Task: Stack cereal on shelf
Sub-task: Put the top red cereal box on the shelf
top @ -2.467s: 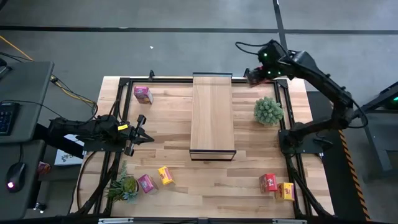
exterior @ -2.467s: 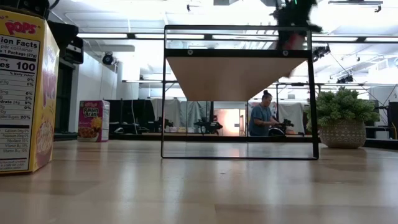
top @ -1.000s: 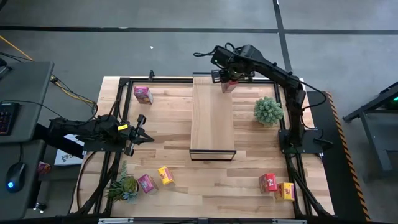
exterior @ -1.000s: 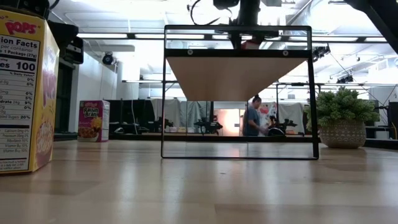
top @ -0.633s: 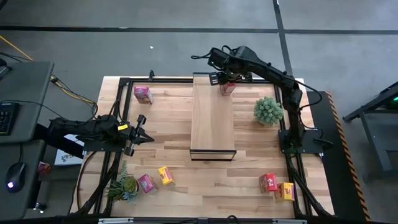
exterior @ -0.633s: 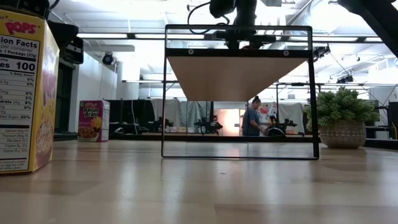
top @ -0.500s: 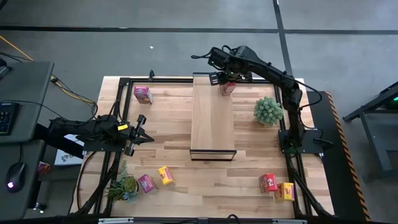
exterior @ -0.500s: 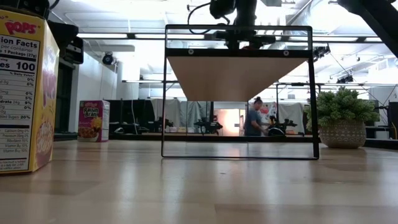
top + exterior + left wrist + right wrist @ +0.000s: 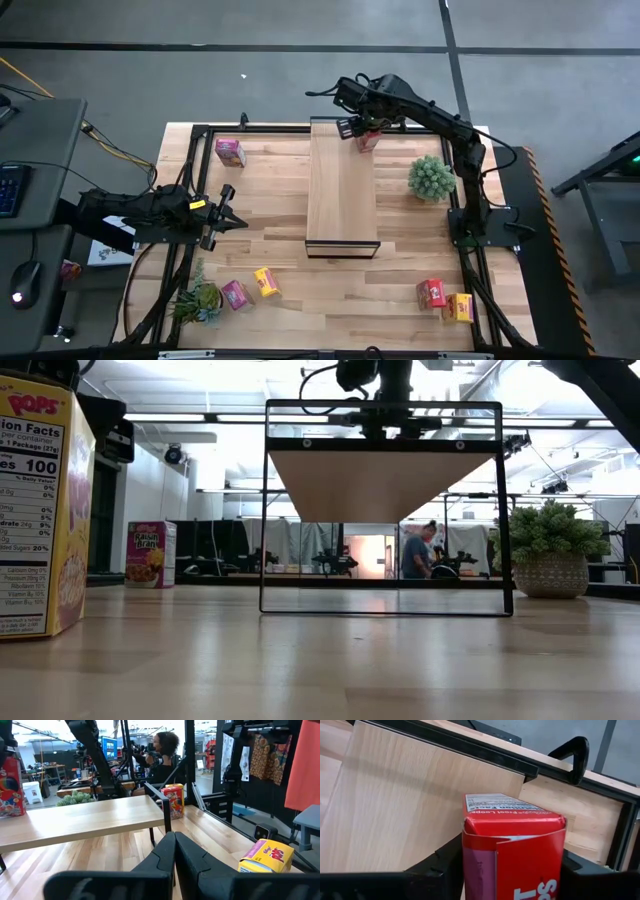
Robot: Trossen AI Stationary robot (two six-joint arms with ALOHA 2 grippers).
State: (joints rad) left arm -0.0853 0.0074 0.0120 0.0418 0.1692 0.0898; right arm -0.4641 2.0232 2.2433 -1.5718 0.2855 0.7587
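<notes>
My right gripper point(image 9: 362, 130) is over the far right corner of the shelf point(image 9: 341, 190), opening around a red cereal box point(image 9: 367, 140). The right wrist view shows this box point(image 9: 515, 855) between the fingers, with the shelf's pale plank point(image 9: 410, 800) under it. In the left wrist view the box point(image 9: 10, 790) stands upright at the plank's far end. My left gripper point(image 9: 228, 213), shut, waits near the table's left edge. Two pink boxes point(image 9: 230, 151) point(image 9: 235, 294), two yellow ones point(image 9: 266, 282) point(image 9: 459, 306) and another red one point(image 9: 432, 293) stand on the table on their bases. My right gripper is letting go of the red cereal box at its two opposite side faces point(image 9: 472, 855), one finger point(image 9: 445, 865) on each side. It comes from above, slanting down from the far side. The box is upright, with its bottom at the shelf's top near the far right corner.
A round green plant point(image 9: 431, 178) sits right of the shelf, and a spiky one point(image 9: 200, 300) is at the near left. The shelf's dark frame point(image 9: 380, 610) stands mid-table. A person point(image 9: 418, 555) moves in the room behind.
My right gripper, now letting go of the red box, has shifted slightly toward the table's left over the shelf's far end and come down a little. The left arm has kept still.
</notes>
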